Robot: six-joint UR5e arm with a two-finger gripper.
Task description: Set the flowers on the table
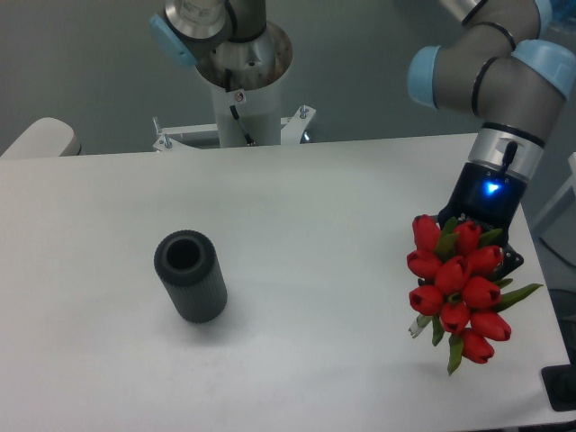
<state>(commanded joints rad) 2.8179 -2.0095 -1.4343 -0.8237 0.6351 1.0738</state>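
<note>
The flowers (457,292), a bunch of red tulips with green leaves, are at the right side of the table (324,207), near its front right corner. Their blooms face the camera and hide the stems. My gripper (477,223), black with a blue light, sits directly behind and above the bunch. Its fingers are hidden by the blooms, but the bunch hangs tilted from it, so it appears shut on the stems. I cannot tell whether the lowest blooms touch the tabletop.
A dark ribbed cylinder (190,275) stands upright at the left middle of the table. The robot's base (243,85) is mounted at the far edge. A dark object (562,389) sits at the front right corner.
</note>
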